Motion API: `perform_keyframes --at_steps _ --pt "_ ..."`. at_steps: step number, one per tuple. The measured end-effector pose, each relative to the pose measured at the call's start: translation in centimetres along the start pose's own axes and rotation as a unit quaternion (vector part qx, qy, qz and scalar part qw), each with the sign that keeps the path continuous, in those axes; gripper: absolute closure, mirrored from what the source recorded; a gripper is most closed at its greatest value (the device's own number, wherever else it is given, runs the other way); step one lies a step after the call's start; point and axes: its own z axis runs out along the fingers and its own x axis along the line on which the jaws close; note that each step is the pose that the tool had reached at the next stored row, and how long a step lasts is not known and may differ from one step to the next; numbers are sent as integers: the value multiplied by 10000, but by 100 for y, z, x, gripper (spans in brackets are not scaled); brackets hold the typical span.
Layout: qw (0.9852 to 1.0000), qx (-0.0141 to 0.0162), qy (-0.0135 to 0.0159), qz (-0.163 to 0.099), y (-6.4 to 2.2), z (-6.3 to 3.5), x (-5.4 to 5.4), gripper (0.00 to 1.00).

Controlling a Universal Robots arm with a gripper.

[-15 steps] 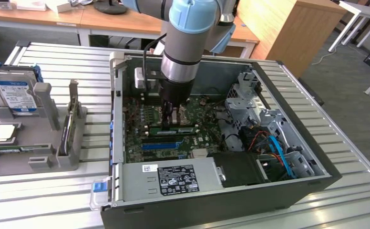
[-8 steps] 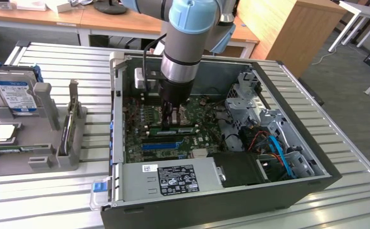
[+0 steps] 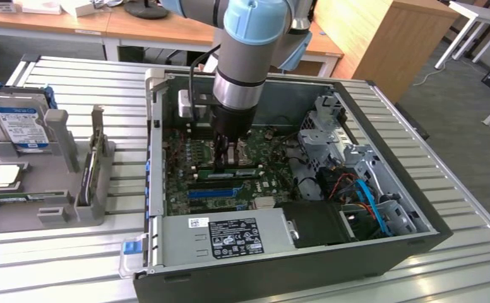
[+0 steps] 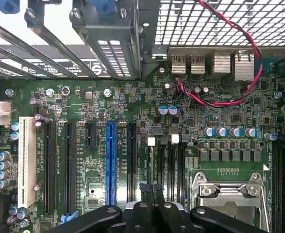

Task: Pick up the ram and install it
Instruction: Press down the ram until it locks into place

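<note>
Gripper down inside the open computer case, fingers pressed together over the motherboard.

We see our fingertips shut, with no gap between them, resting at the bank of dark memory slots just beside the processor socket. In the exterior view a green stick that we take for the ram lies flat-on along a slot directly under the gripper, its long axis running from the exterior view's left to its right, crosswise to the fingers above it. We cannot tell whether the fingers touch its upper edge or hover just over it, nor whether it is fully seated. We judge the stick already placed and the closed fingers set for pressing rather than gripping.
</note>
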Motion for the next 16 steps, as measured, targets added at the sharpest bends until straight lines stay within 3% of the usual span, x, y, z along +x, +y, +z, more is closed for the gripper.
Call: perform_keyframes --at_steps 11,16 --pt "10000 2 -2 0 0 0 -1 90" --pt "10000 0 -1 0 2 -108 1 90"
